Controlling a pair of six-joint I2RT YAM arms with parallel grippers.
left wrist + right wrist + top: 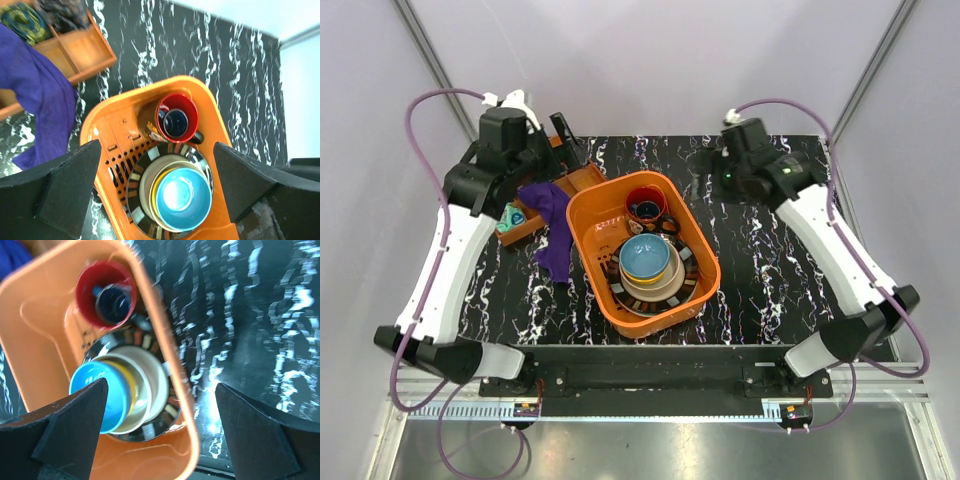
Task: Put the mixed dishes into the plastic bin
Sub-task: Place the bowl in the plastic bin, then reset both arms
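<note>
While wrists crop the plastic bin [594, 216], overhead shows it whole.

table [760, 260]: black marble-look top, white veining
walls [650, 60]: plain pale lilac panels, meet behind the table
metal struts [428, 50]: grey, slant up at both back corners
aluminium rail [650, 413]: along near edge
light: even, diffuse

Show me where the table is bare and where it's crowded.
Widest bare table: between the orange bin and the right arm. A smaller patch lies left of the bin, in front of the purple cloth. Crowded: the bin's near half under the dish stack, and the compartment tray corner.
</note>
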